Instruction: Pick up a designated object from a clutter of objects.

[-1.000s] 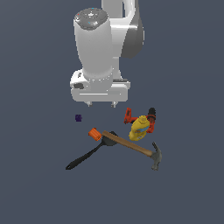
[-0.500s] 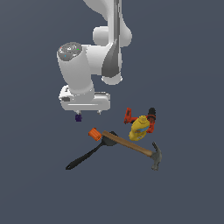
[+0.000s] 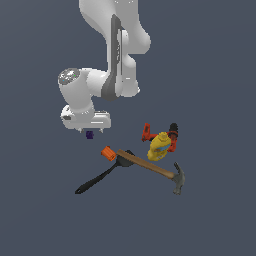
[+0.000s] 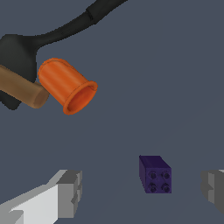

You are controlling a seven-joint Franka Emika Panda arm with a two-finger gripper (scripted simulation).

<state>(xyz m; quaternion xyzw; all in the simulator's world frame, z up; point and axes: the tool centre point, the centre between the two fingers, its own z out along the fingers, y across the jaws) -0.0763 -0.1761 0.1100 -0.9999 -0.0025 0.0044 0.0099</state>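
Note:
The tiny dark purple block (image 3: 89, 134) lies on the grey floor, apart from the clutter. My gripper (image 3: 90, 131) hangs directly over it, open and empty. In the wrist view the purple block (image 4: 155, 174) sits between my two fingertips (image 4: 70, 193), nearer the one at the far side of the gap, and neither touches it. The small orange block (image 3: 108, 153) looks like an orange cup on its side in the wrist view (image 4: 68, 85). It lies beside the hammer's wooden handle (image 4: 22, 89) and the black spatula (image 4: 52, 30).
The hammer (image 3: 152, 170) lies across the black spatula (image 3: 100, 177) toward the exterior view's right of the gripper. The yellow bottle (image 3: 160, 146) rests on the red-and-black drill (image 3: 170, 136) further to the exterior view's right.
The arm has swung toward the exterior view's left and lowered, bringing the open gripper from beside the clutter to right above the purple block. The objects have not moved.

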